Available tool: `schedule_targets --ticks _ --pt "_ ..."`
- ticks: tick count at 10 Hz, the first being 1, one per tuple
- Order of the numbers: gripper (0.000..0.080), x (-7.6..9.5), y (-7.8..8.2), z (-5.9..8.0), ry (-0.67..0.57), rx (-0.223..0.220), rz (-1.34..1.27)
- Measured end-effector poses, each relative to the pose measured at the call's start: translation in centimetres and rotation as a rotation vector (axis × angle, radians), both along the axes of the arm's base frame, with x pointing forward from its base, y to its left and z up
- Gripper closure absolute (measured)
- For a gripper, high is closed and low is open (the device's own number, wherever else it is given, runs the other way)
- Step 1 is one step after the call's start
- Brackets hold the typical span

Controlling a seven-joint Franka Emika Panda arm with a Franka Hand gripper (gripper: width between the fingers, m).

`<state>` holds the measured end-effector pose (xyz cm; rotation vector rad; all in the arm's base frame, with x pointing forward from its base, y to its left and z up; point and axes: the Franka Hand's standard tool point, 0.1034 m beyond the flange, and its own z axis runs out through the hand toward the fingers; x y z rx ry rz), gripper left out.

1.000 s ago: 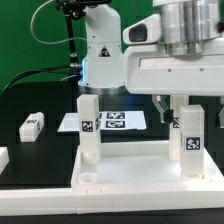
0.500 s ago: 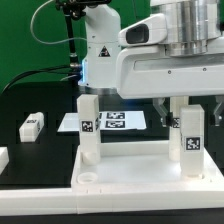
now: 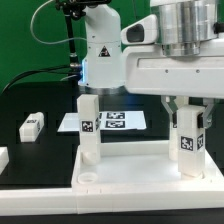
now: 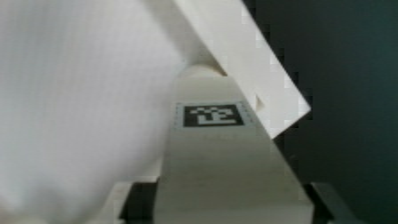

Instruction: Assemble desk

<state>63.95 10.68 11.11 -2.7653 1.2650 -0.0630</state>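
Note:
The white desk tabletop [image 3: 130, 172] lies rim up at the front. One white tagged leg [image 3: 89, 128] stands upright in its corner on the exterior view's left. My gripper [image 3: 187, 112] is shut on a second tagged leg [image 3: 187, 142], which stands upright at the corner on the exterior view's right. In the wrist view the held leg [image 4: 217, 150] runs away from my gripper [image 4: 222, 205], with a dark finger [image 4: 143, 200] on each side. The tabletop [image 4: 71, 100] lies beyond it.
A loose tagged leg [image 3: 32, 124] lies on the black table at the exterior view's left, and another white part [image 3: 3, 157] shows at the left edge. The marker board [image 3: 108, 121] lies behind the tabletop, before the arm's base [image 3: 100, 60].
My gripper has closed on the held leg. The leg stays upright at its corner, and the other parts have not moved.

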Motion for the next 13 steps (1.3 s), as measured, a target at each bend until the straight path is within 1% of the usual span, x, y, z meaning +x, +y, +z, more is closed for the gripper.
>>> schedule_targets --ticks 1,4,6,7,8,9,10,11,13 --pt "0.0512 0.0 -0.1 0.0 0.010 0.016 -0.154" --pt "0.0511 0.0 0.1 -0.1 0.056 0.135 -0.738" --pt "0.0511 -0.1 0.3 -0.1 0.071 0.143 -0.833" --pt "0.0510 -0.1 0.3 -0.2 0.069 0.141 -0.816" --pt "0.0510 -0.1 0.3 -0.1 0.061 0.130 -0.726" --pt "0.0343 -0.1 0.6 0.0 0.049 0.115 -0.531" --pt "0.0196 -0.2 1.1 -0.1 0.034 0.106 -0.360" --pt "0.0164 -0.3 1.2 -0.2 0.022 0.097 -0.254" --pt "0.0152 -0.3 1.0 -0.2 0.009 0.081 -0.135"
